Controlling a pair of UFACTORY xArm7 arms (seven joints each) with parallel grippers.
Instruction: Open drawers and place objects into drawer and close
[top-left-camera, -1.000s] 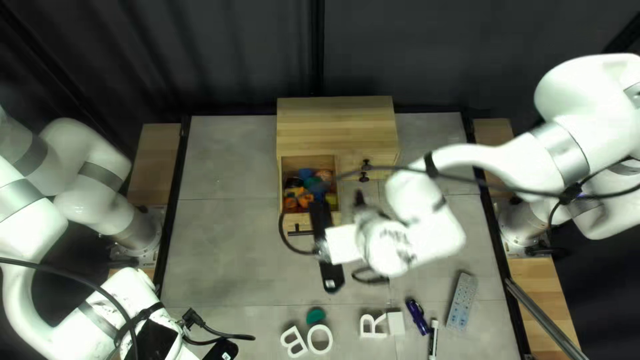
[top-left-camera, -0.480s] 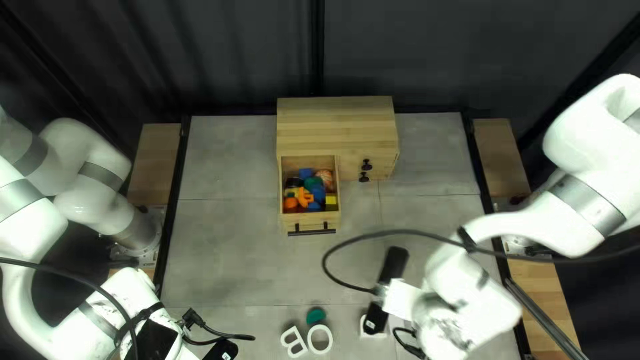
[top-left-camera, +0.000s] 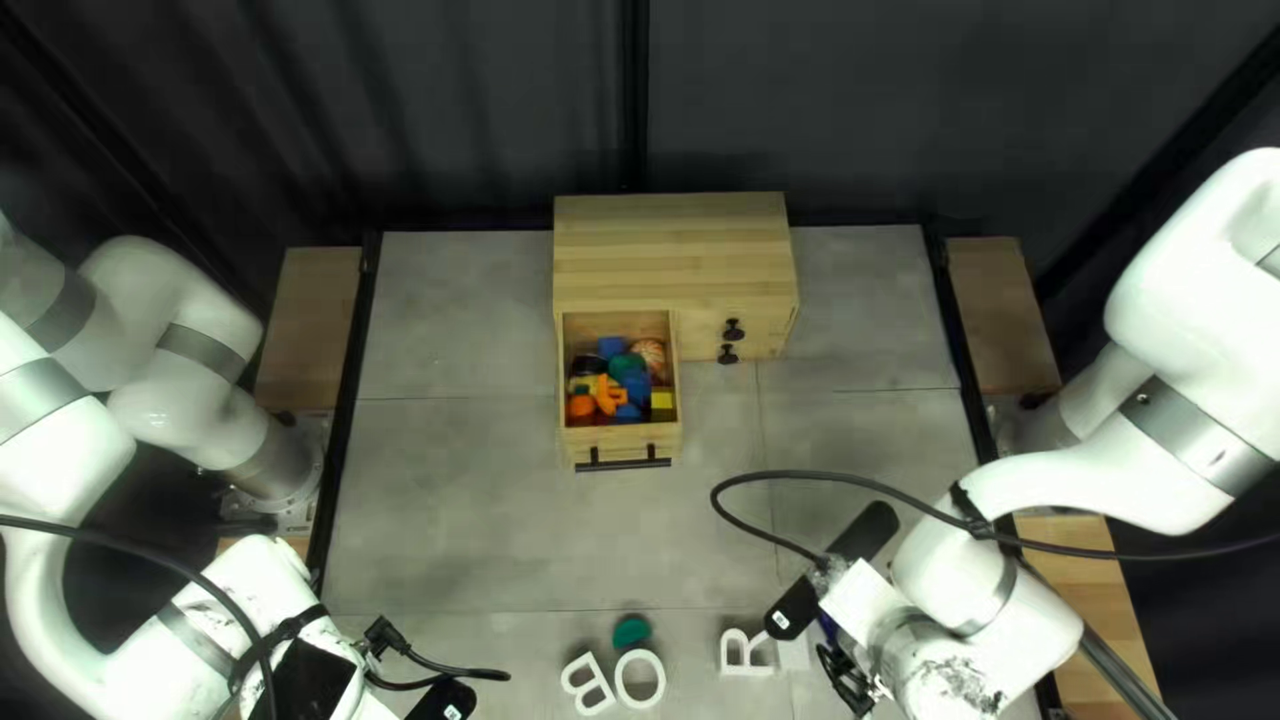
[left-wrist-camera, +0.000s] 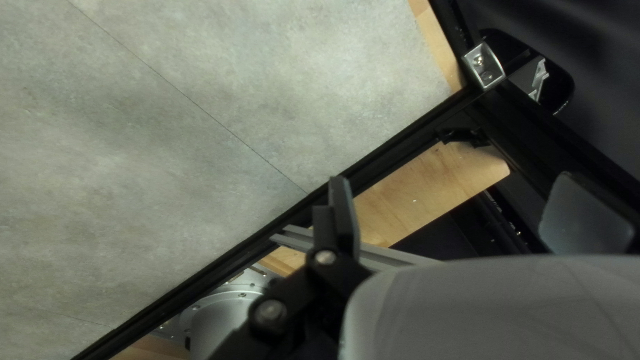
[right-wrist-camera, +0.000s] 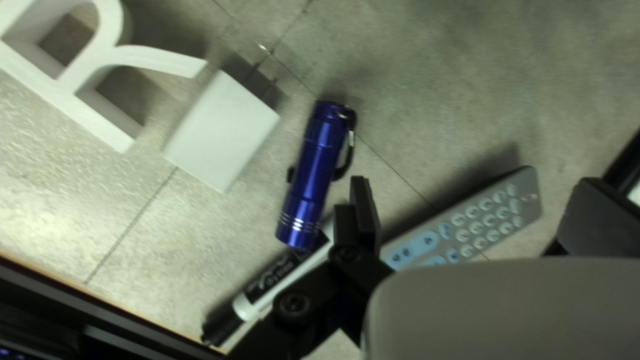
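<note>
Drawer stood open at half past ten from the right gripper, fingers released above remote, flashlight beside. Left gripper, released towards seven o'clock, faced the black edge.

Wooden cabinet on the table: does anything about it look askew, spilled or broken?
Nothing looks broken or spilled, and the cabinet sits straight. Only its drawer stands out, because it is pulled open with a jumble of colourful objects showing.
</note>
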